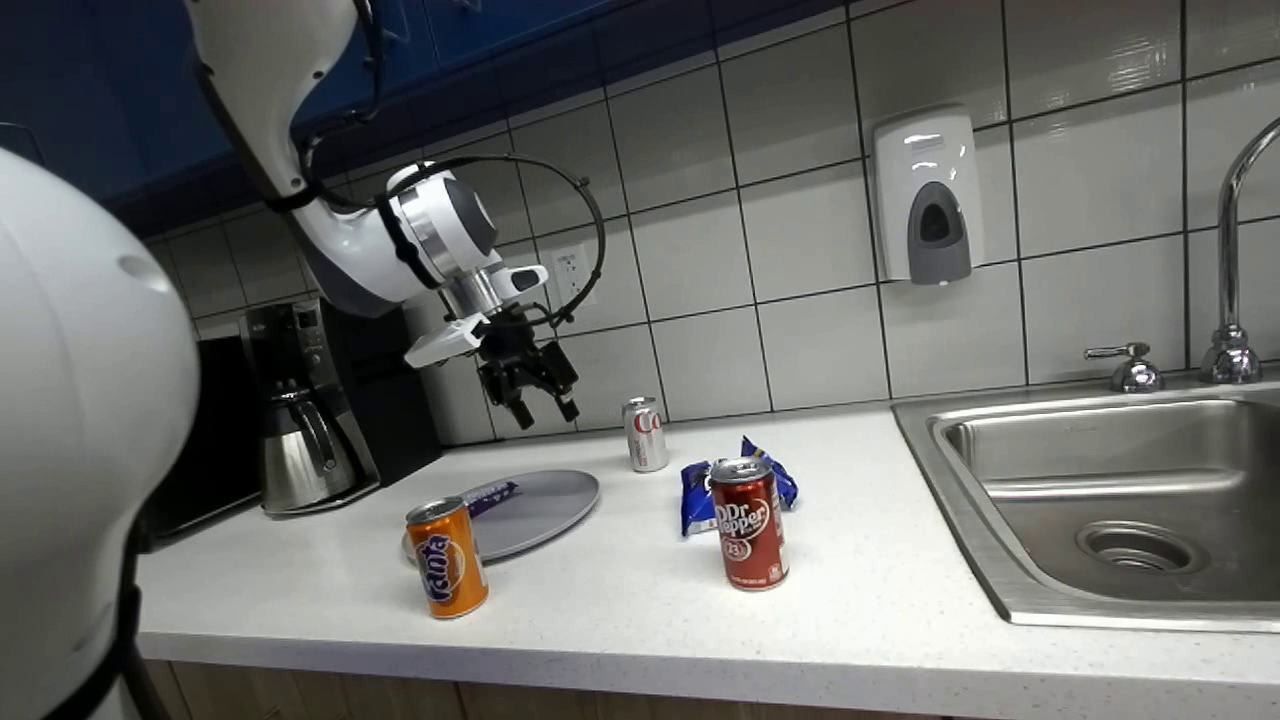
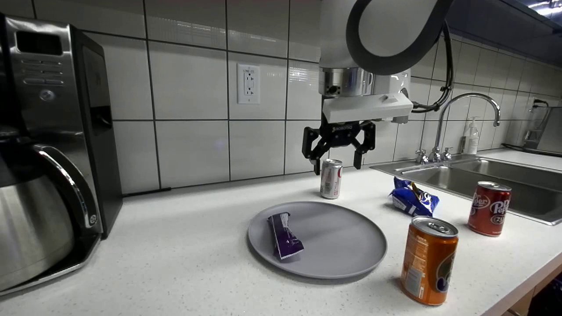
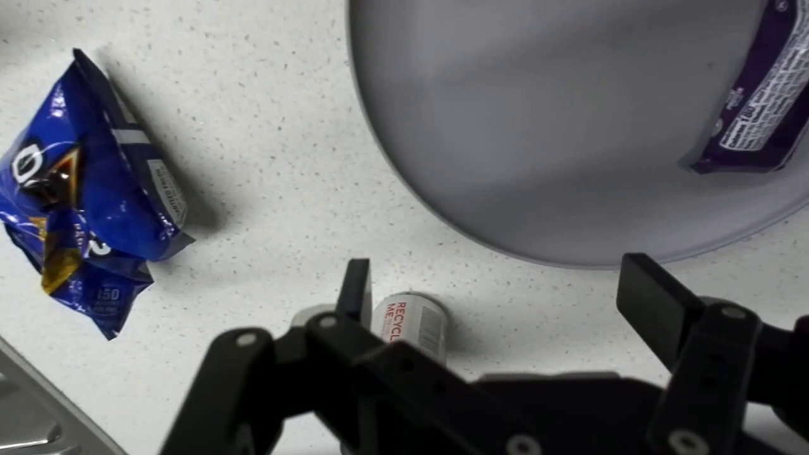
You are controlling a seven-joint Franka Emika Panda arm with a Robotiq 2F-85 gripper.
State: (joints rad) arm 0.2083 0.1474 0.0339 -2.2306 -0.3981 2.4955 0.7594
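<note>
My gripper is open and empty, held above the counter near the wall. It is nearest to a silver Coke can, which stands upright. In the wrist view the can lies beyond one finger, partly hidden by it. A grey plate bears a purple wrapped bar. A crumpled blue snack bag lies on the counter. A red Dr Pepper can and an orange Fanta can stand upright.
A coffee maker with a steel pot stands at one end of the counter. A steel sink with a faucet is at the opposite end. A tiled wall with a soap dispenser and an outlet runs behind.
</note>
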